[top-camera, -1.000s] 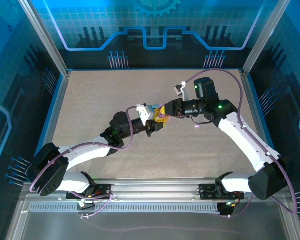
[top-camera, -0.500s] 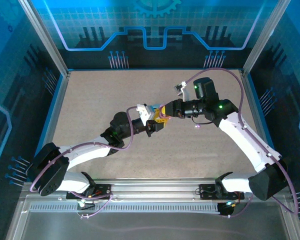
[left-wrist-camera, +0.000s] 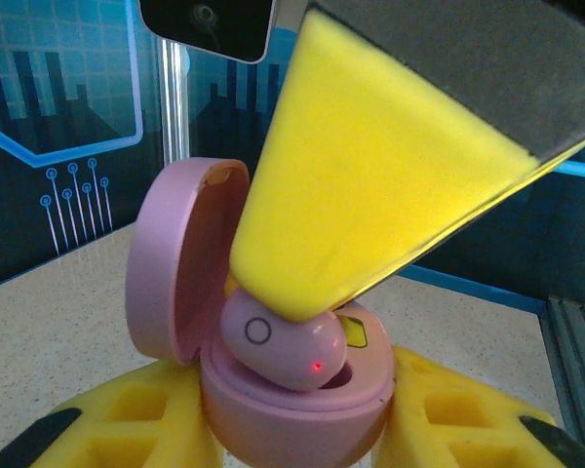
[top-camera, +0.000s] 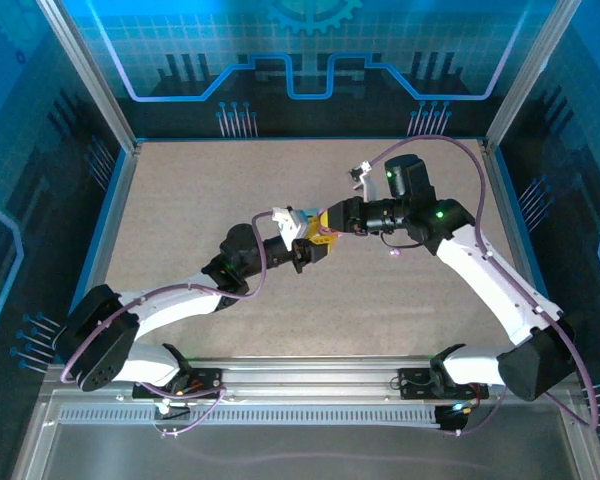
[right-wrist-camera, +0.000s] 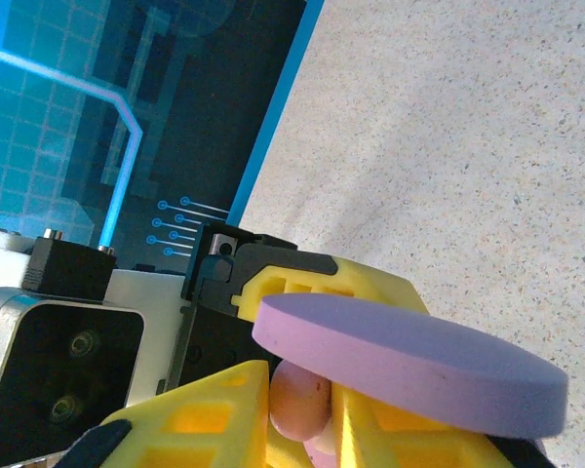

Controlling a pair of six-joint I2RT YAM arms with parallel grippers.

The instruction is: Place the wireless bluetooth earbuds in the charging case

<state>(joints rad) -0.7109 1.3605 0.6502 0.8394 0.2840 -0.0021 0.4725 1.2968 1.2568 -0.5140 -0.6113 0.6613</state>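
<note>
Speckled beige table [top-camera: 180, 200] is enclosed by blue printed panels [top-camera: 310, 50] at the back and sides.

Left arm [top-camera: 170, 305] reaches from the near left corner toward the middle. Right arm [top-camera: 490, 270] reaches from the near right corner and bends back toward the same spot. The two wrists meet nose to nose over the centre of the table.

Left gripper [top-camera: 308, 250]: yellow fingers are clamped on the lower half of the case [left-wrist-camera: 292, 409], one on each side. In the left wrist view the case is upright and clear of the surface.

Right gripper [right-wrist-camera: 297, 419]: it comes at the case from the opposite side. In its own wrist view the yellow fingers are closed on the earbud [left-wrist-camera: 283, 346], which sits pinched between them. In the left wrist view one of these fingers [left-wrist-camera: 370, 166] comes down at a slant, with its tip touching the top of the earbud.

Case: lilac-pink and rounded. The lid [left-wrist-camera: 171, 263] is hinged open and stands up on the left of that view. In the right wrist view the lid shows edge-on as a purple disc across the fingers.

Earbud: pale pink, lying partly inside the case's cavity with its upper half above the rim. It carries a ring mark and a small red light. Full seating cannot be confirmed.
</note>
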